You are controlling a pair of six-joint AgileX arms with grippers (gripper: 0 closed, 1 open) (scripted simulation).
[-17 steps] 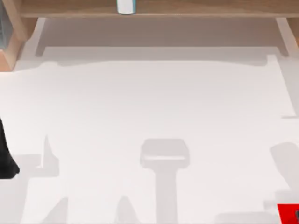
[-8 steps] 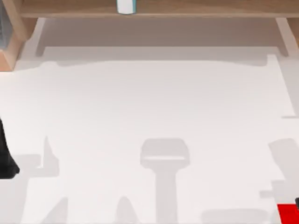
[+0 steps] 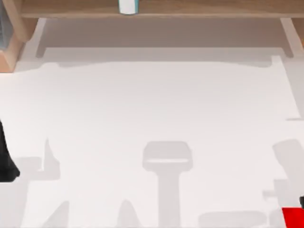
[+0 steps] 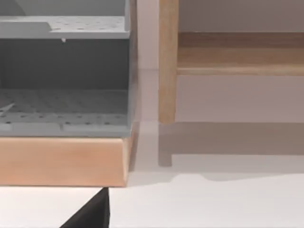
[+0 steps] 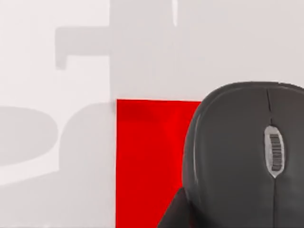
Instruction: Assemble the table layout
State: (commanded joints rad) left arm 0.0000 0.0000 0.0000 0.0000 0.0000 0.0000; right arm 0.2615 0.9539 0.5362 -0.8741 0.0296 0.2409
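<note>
**Mouse on red mat at the table's near right corner**

Neither gripper's fingers can be told. A dark grey mouse (image 5: 242, 156) lies on a red mat (image 5: 149, 161), which sits at the near right corner of the white table (image 3: 152, 104). The left arm (image 3: 5, 161) waits at the left edge. A wooden shelf frame (image 4: 166, 61) runs along the far edge.

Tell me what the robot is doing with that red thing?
The right arm's camera looks at a dark grey computer mouse sitting on a red mat, at the white table's near right corner. The left arm waits at the table's left edge. A wooden shelf runs along the back, beside a grey rack.
</note>
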